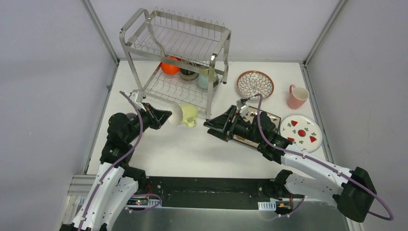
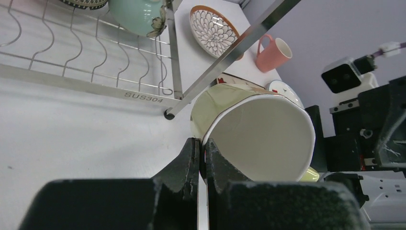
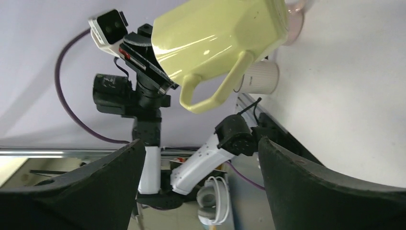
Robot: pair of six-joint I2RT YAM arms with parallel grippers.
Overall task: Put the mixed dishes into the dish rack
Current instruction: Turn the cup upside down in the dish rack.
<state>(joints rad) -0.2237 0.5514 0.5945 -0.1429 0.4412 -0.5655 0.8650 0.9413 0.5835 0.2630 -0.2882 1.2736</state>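
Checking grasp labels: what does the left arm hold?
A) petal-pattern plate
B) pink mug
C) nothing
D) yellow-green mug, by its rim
D: the left fingers are shut on the rim of the yellow-green mug; the pink mug stands far from them.

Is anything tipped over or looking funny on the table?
Yes: the yellow-green mug is tipped sideways in front of the dish rack, because the left pincer pinches its rim. Nothing looks spilled or broken.
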